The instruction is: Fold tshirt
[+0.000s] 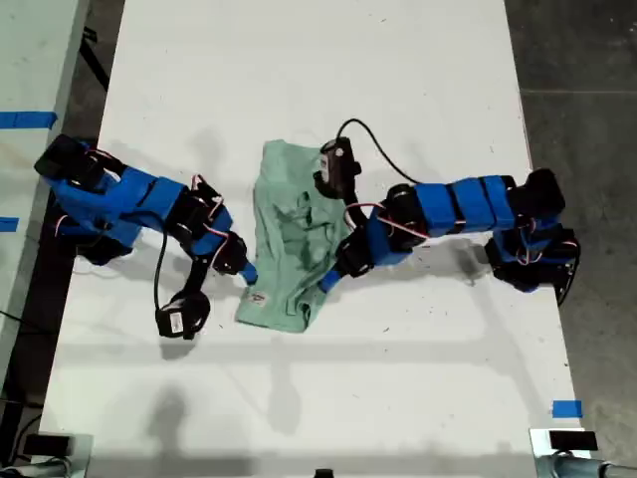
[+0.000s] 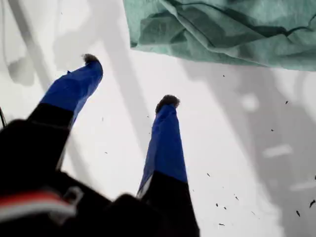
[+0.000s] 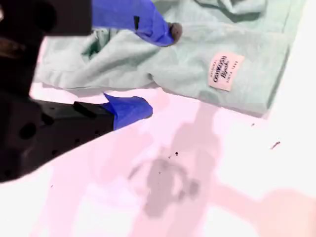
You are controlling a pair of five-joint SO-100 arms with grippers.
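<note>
While the mint-green tshirt (image 1: 291,234) lies crumpled and partly folded in the middle of the white table (image 1: 398,70), both arms reach in low from the exterior view's two sides. My first gripper (image 2: 129,80), coming from the exterior view's right, has its blue jaws spread wide over bare table, just short of the cloth's edge, holding nothing. My second gripper (image 3: 159,69), from the exterior view's left, is also parted: one finger (image 3: 163,29) sits over the hem, the other on the table beside it, near the sewn label (image 3: 224,72), gripping nothing
</note>
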